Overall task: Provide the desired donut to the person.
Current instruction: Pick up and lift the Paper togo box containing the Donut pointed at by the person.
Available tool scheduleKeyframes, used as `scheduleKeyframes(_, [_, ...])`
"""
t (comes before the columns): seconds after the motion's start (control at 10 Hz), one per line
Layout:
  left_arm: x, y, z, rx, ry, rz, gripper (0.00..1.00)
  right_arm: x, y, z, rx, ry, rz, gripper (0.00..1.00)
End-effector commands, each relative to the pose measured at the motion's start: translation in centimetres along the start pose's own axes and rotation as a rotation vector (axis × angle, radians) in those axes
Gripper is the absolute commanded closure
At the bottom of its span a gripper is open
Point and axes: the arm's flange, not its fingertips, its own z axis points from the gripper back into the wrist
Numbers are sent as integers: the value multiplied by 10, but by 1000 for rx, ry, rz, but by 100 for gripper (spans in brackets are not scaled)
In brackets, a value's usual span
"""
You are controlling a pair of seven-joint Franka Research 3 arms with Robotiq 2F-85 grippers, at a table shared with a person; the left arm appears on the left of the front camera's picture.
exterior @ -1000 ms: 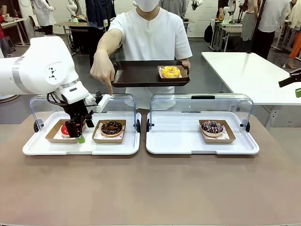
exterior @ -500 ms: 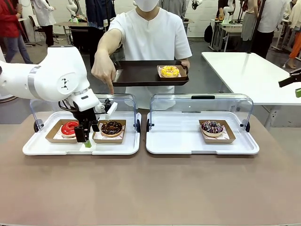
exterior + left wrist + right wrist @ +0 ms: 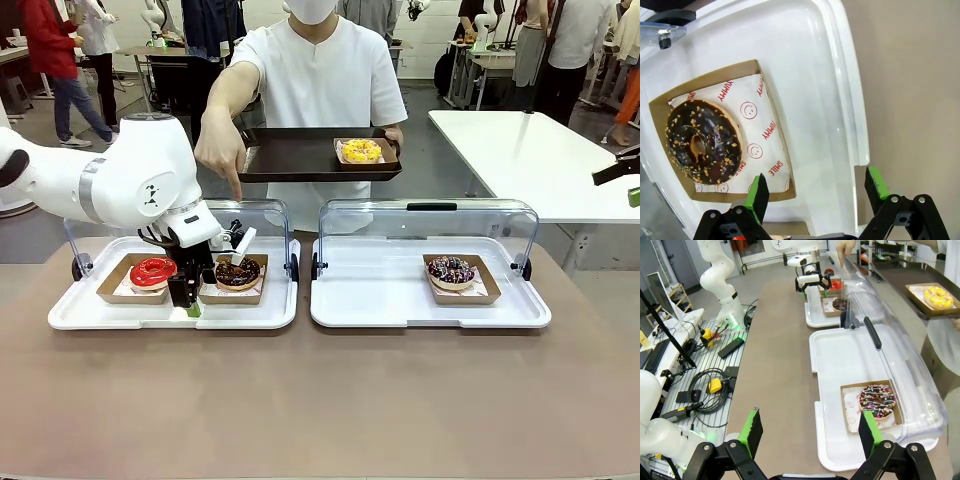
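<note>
Chocolate donut (image 3: 702, 142), in its card tray (image 3: 705, 81) under the person's pointing hand (image 3: 220, 150), lies off to one side of the left claw (image 3: 816, 186), past one green finger and not between them! Fingers spread wide, holding nothing; the tray corner possibly brushes that finger. The right claw (image 3: 810, 432), also gaping, is well apart.

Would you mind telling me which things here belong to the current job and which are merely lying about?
In the job: person's pointing hand, chocolate donut it points toward, open left gripper beside it, dark tray the person holds.
Lying about: red donut, sprinkled donut, yellow donut, open right gripper.
</note>
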Motion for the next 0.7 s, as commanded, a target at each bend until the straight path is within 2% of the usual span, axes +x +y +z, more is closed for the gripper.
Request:
scheduleKeyframes(0.0, [-1,12,-7,14,16,25,0,0,-2,-2,-20,-17,-8,0])
scheduleKeyframes(0.5, [-8,23,-18,27,31,33,0,0,-2,-2,-20,-17,-8,0])
scheduleKeyframes(0.6, [-8,24,-20,34,29,23,6,0,-2,-2,-20,-17,-8,0])
